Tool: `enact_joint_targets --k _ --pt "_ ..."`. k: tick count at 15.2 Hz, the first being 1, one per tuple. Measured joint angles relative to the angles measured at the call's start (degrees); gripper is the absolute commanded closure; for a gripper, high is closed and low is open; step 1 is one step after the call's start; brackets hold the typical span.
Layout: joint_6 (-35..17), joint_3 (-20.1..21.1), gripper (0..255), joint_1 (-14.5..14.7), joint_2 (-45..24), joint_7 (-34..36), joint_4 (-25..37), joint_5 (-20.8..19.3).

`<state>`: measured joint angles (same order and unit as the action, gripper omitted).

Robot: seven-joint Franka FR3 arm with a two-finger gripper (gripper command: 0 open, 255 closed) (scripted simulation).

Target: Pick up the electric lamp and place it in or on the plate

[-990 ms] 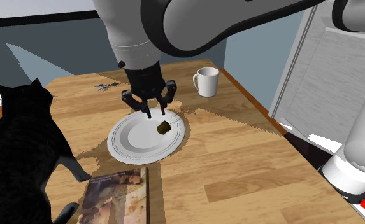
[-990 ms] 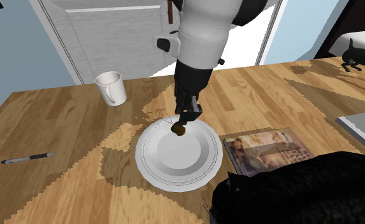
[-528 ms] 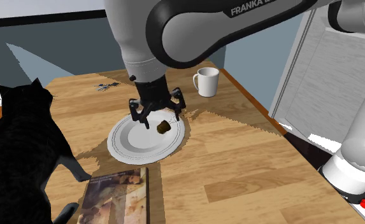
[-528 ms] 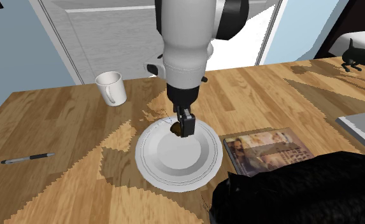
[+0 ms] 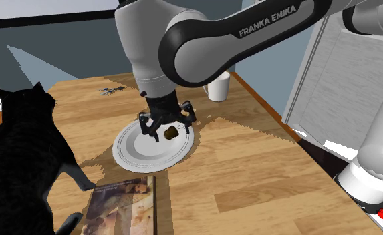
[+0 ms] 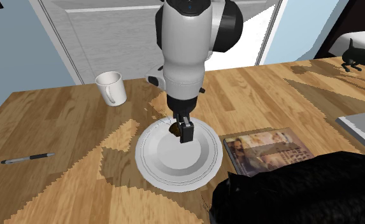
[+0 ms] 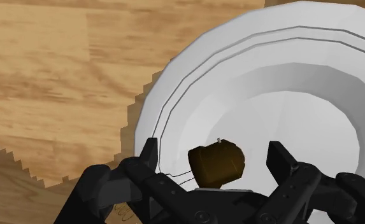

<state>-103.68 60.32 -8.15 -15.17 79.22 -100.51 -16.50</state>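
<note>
Claw (image 7: pixel 214 151) spread astride lamp (image 7: pixel 216 163) on plate (image 7: pixel 289 83) — wrist view, pen (image 6: pixel 28 158) — second exterior view

Bright, uneven light falls on the bench (image 5: pixel 250 180). Darker shadow patches with jagged, stair-stepped edges spread from the plate (image 5: pixel 123 157) toward the bench's edges. The plate's white bowl shades softly to grey.

Brown lamp (image 7: pixel 217 163), white plate (image 7: pixel 289 95), black cat (image 5: pixel 16 167).
</note>
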Motion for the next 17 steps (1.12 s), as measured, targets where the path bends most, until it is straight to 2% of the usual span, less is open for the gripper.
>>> enact_joint_targets --k 3,4,17 --pt "-0.06 -0.01 0 0.0 -0.01 0.01 -0.05 -0.02" --pt "-0.06 -0.01 255 0.0 -0.01 0.01 -0.05 -0.02" --pt "1.6 0.19 255 0.08 0.1 -0.19 1.54 0.15"
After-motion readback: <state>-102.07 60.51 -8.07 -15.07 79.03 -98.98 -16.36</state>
